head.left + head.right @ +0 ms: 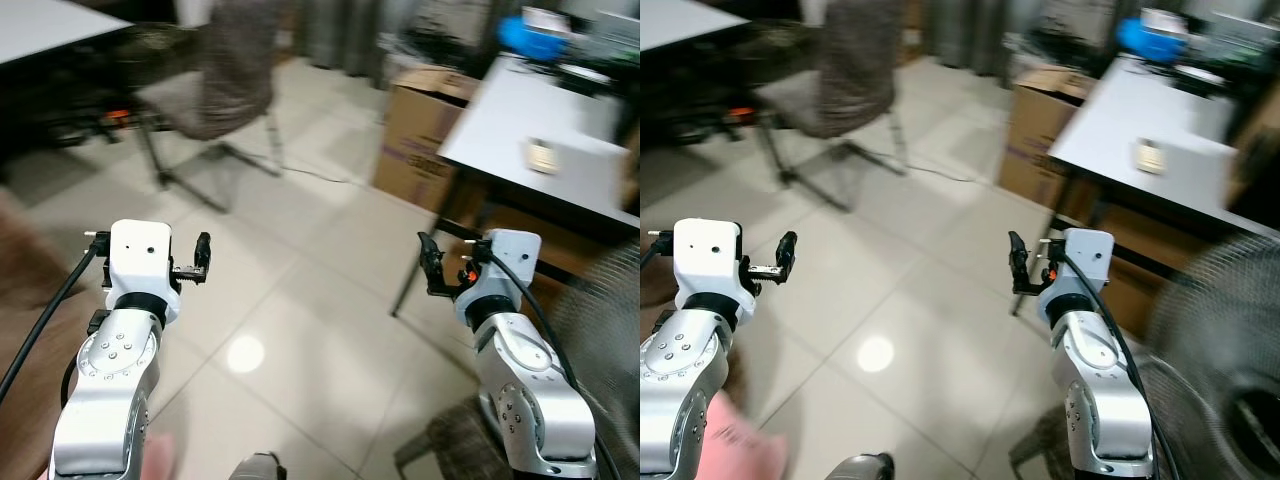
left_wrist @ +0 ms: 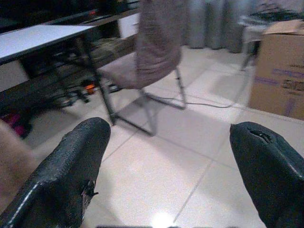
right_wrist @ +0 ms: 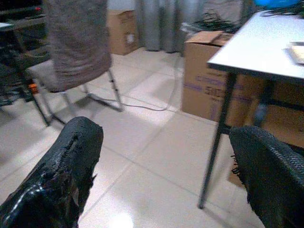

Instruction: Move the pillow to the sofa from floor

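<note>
A pink blurred shape (image 1: 735, 448) shows at the bottom left, beside my left arm; I cannot tell if it is the pillow. A brown soft surface (image 1: 22, 300) lies at the far left, too cropped to name. My left gripper (image 1: 150, 248) is raised over the tiled floor, and the left wrist view shows its fingers (image 2: 71, 175) wide apart with nothing between them. My right gripper (image 1: 468, 265) is held up at the same height, near a table leg. It is open too, its fingers (image 3: 66, 166) bare.
A brown chair (image 1: 225, 75) on metal legs stands ahead to the left. A white table (image 1: 540, 140) stands at the right with cardboard boxes (image 1: 420, 120) beside and under it. A fan grille (image 1: 1220, 340) is at the lower right. Pale floor tiles (image 1: 300, 290) stretch between.
</note>
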Robot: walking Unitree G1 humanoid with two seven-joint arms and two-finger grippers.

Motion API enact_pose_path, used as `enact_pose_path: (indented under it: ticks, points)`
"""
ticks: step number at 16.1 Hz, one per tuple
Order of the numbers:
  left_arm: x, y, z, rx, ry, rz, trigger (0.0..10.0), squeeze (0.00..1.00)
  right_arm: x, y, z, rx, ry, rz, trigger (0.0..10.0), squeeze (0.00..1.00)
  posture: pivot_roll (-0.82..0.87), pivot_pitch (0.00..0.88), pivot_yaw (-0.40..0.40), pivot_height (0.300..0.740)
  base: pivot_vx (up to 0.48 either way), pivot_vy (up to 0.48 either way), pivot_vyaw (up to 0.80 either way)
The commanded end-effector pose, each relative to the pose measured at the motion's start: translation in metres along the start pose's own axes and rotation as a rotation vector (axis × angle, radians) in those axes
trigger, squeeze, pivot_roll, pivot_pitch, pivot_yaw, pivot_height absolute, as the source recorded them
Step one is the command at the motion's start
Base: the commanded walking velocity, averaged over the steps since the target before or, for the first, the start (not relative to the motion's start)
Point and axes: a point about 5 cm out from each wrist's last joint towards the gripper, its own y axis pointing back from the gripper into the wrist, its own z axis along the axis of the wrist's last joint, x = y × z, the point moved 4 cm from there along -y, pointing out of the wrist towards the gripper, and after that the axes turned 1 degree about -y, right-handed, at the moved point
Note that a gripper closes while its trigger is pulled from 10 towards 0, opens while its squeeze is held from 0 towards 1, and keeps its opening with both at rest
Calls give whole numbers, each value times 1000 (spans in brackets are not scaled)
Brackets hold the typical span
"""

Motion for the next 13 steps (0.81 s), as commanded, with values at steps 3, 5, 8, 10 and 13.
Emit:
enact_pose_path:
  ticks: [3,5,8,10,13]
  points:
    - [-6,-1,1,-8,6,-22,10000,0,2,0,4,-16,-22,24,10000,455,48,0,-41,740,0,0,800]
    - [-9,-3,1,-10,-10,-36,10000,0,-2,0,13,-81,114,-5,10000,510,41,0,-27,740,0,0,800]
    - [-12,-5,4,-20,-14,-50,10000,0,-8,0,14,-88,138,-22,10000,576,40,0,-23,740,0,0,800]
    - [-11,-4,4,-23,-14,-43,10000,0,-7,0,11,-77,128,-21,10000,596,54,0,-39,740,0,0,800]
    - [-10,-2,2,-15,12,-36,10000,0,-4,-5,9,-76,59,-22,10000,573,61,0,-48,740,0,0,800]
